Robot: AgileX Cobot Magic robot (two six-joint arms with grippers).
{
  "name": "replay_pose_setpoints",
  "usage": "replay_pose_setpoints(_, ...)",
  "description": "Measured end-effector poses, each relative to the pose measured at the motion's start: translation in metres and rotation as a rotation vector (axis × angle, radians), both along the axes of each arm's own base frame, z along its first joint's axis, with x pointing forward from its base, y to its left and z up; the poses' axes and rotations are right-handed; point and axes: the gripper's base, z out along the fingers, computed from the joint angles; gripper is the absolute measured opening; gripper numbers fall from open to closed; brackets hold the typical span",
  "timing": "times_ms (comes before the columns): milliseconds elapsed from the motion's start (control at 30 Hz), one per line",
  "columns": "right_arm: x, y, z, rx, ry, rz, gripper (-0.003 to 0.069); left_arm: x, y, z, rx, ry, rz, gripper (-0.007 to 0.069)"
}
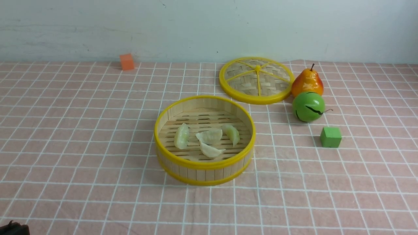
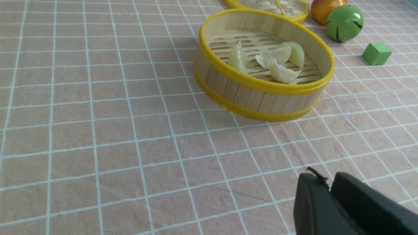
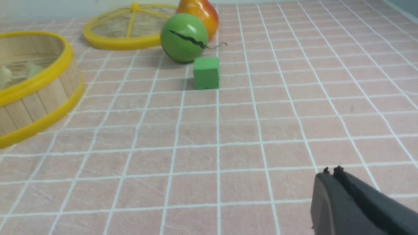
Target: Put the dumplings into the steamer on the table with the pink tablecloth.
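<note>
The steamer [image 1: 204, 173] stands mid-table on the pink tablecloth [image 1: 81, 147]. Several pale dumplings lie on its slatted floor, among them one at the left [image 1: 181, 136], one in the middle [image 1: 209, 135] and one at the right [image 1: 232, 133]. In the left wrist view the steamer [image 2: 258, 96] with the dumplings [image 2: 282, 73] lies well ahead of my left gripper [image 2: 327, 182], whose black fingers are shut on nothing. My right gripper [image 3: 331, 174] is shut and empty over bare cloth, with the steamer [image 3: 36, 98] far off to its side. Only a dark corner of the left arm [image 1: 13, 228] shows in the front view.
The flat woven lid [image 1: 256, 80] lies behind the steamer to the right. Beside it stand a pear [image 1: 307, 81] and a green ball [image 1: 308, 106], with a green cube [image 1: 330, 137] in front. An orange cube [image 1: 126, 61] sits at the back left by the wall.
</note>
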Motion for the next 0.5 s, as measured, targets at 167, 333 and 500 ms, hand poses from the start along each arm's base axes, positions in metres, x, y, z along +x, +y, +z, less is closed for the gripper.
replay_pose_setpoints(167, -0.0016, -0.0002, -0.0034, 0.010, 0.054, -0.009, -0.0021, 0.0000, 0.0000, -0.0001, 0.000, 0.001, 0.000, 0.0081)
replay_pose_setpoints(333, -0.0021, 0.0001, -0.0037, 0.018, 0.068, -0.008, -0.0020, 0.0000, 0.0000, -0.0001, 0.000, 0.001, 0.000, 0.0087)
replay_pose_setpoints(500, -0.0021, 0.0001, -0.0038, 0.018, 0.069, -0.008, -0.0020, 0.0000, 0.0000, -0.0001, 0.000, 0.001, 0.000, 0.0089)
